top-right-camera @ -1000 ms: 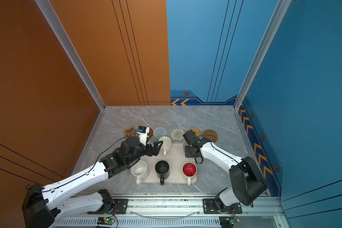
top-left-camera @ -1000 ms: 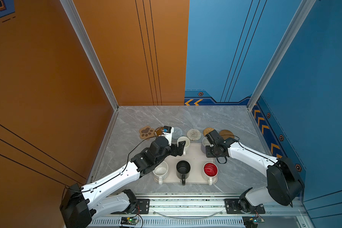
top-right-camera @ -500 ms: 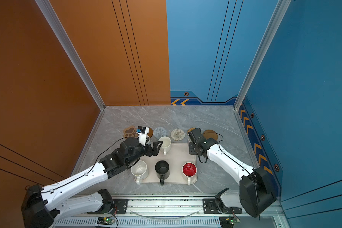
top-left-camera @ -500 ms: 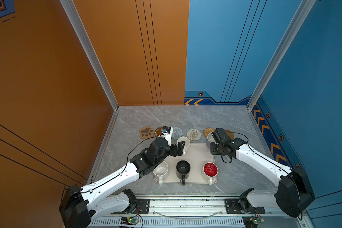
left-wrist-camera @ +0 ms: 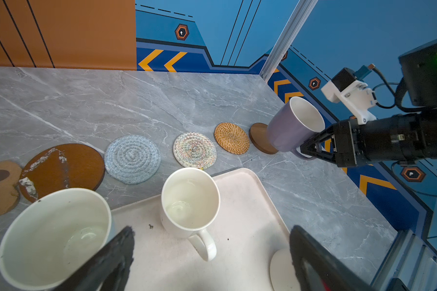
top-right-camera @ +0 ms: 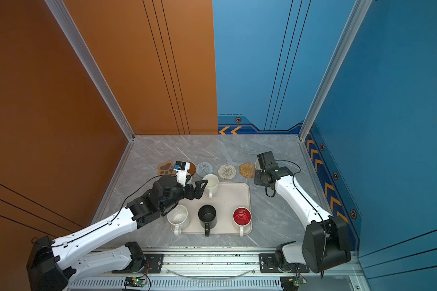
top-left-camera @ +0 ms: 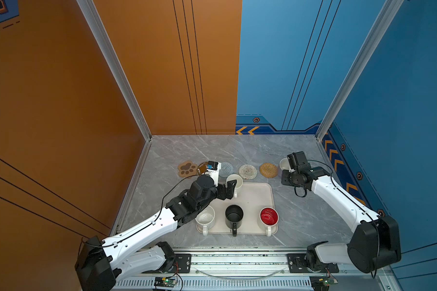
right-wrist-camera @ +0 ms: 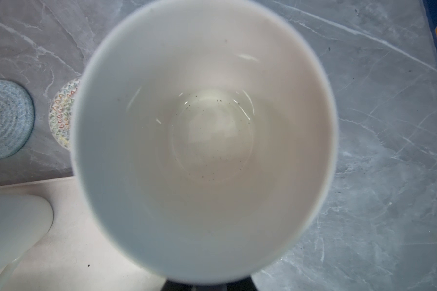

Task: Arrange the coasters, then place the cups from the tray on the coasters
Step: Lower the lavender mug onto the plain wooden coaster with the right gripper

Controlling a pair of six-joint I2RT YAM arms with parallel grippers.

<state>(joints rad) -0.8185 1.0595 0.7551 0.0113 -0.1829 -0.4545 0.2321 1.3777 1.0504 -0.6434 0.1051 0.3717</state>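
Observation:
My right gripper (top-left-camera: pixel 286 173) is shut on the handle of the lavender cup (left-wrist-camera: pixel 292 126), which it holds tilted with its base at the far-right brown wooden coaster (left-wrist-camera: pixel 259 137). The cup's white inside (right-wrist-camera: pixel 205 126) fills the right wrist view. My left gripper (top-left-camera: pixel 228 188) is open over the back left of the tray (top-left-camera: pixel 256 194), and the cream-white cup's (left-wrist-camera: pixel 189 201) handle lies below its fingers (left-wrist-camera: pixel 119 252). A light blue cup (left-wrist-camera: pixel 53 236) stands beside it. Paw (top-left-camera: pixel 187 168), brown (left-wrist-camera: pixel 68 166), grey-blue (top-left-camera: pixel 226 168), woven white (top-left-camera: pixel 247 171) and rattan (top-left-camera: pixel 268 169) coasters form a row.
Speckled white (top-left-camera: pixel 205 218), black (top-left-camera: pixel 234 214) and red-inside (top-left-camera: pixel 269 216) cups stand along the tray's front edge. The blue wall (top-left-camera: pixel 343 161) runs close behind my right arm. A metal rail (top-left-camera: pixel 237 259) borders the table's front.
My right arm has carried the lavender cup from the tray's back right corner out to the right, to the far-right brown coaster. The left arm has barely moved.

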